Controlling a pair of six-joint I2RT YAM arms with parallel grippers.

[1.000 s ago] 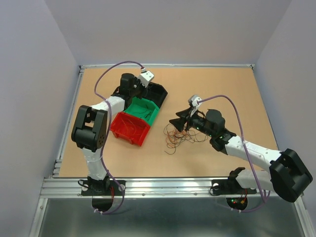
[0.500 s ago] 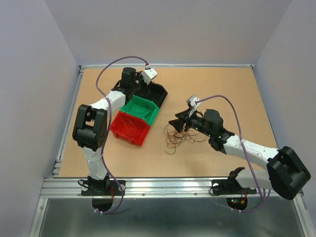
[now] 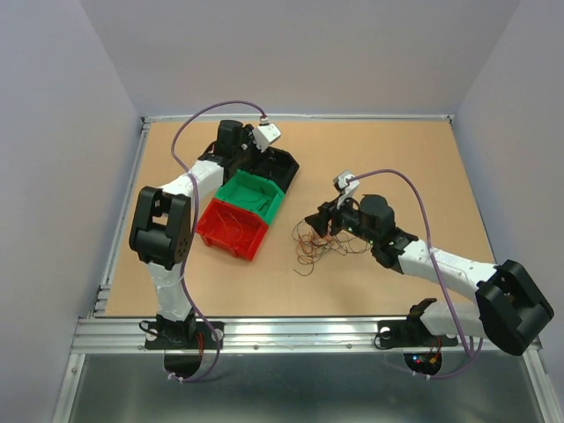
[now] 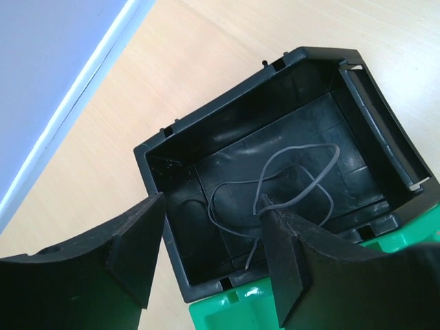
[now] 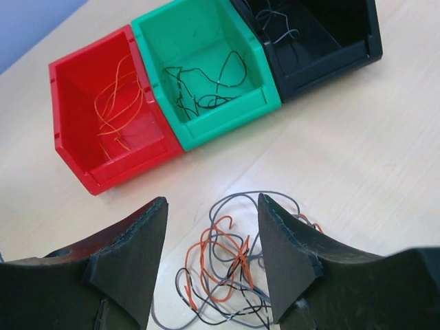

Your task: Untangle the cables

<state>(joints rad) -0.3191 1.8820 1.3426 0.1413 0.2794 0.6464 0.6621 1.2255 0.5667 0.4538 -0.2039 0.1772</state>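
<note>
Wide tan wooden table (image 3: 397, 159) fills the floor, and both white-and-black arms are out over it. The left arm (image 3: 198, 181) reaches to the far-left part and the right arm (image 3: 441, 264) stretches in toward the middle.

Three open plastic bins sit touching in a diagonal row. The black bin (image 4: 206, 124) is farthest, the green bin (image 5: 227, 124) is in the middle and the red bin (image 5: 110, 175) is nearest.

The left gripper (image 4: 213, 206) hangs over the black bin with its jaws spread and nothing between them. The right gripper (image 5: 213, 206) is also parted and empty. It hovers directly above the tangle of hair-thin cables (image 5: 223, 268), a loose curly knot of orange, grey and dark loops lying on the bare table just right of the red bin.

Down in the bins there is a thin grey wire (image 4: 289, 185) looped on the black floor. One end stands up close by the left gripper's right finger; contact cannot be made out. Dark wires (image 5: 206, 89) curl in the green bin, and orange wires (image 5: 117, 103) lie in the red one.
</note>
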